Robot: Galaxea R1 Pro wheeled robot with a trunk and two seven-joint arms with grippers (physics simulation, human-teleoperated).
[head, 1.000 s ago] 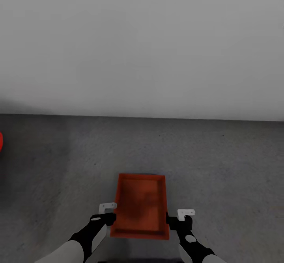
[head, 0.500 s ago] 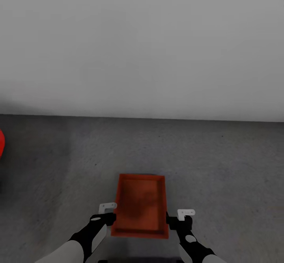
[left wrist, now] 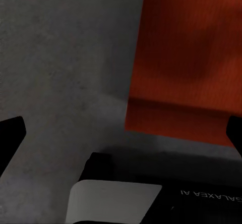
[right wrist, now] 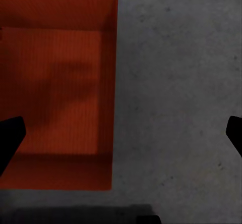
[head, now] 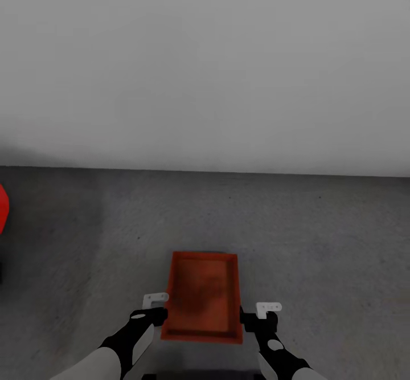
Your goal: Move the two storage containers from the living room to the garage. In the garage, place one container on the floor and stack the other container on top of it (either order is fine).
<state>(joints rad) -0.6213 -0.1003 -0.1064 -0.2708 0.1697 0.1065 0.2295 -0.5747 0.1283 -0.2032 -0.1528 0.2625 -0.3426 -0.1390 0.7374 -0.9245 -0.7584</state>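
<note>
A red-orange storage container [head: 202,297] sits low in the middle of the head view, long axis running away from the robot, its open top and flat bottom plainly visible. Whether it rests on the dark grey concrete floor [head: 319,237] or hangs just above it cannot be told; a thin dark shadow shows along its far edge. Only one container is in view here, so the stacking half of the task appears not yet done.

The left gripper [head: 152,306] stands at the container's near left edge and the right gripper [head: 263,314] just off its near right edge, one to each side, the way a wide, low box is carried between two arms. Contact with the walls is too small to judge from the head view. In the left wrist view the jaws are spread wide, one dark tip at each side of the frame, with the container [left wrist: 194,62] lying between them and toward one tip, not pinched. The right wrist view shows the same: jaws spread, with the container [right wrist: 55,88] covering one half of the frame and bare floor the other.

Beyond lies a plain white wall [head: 205,66]. A sliver of red [head: 2,209] shows at the left edge, probably the car.
</note>
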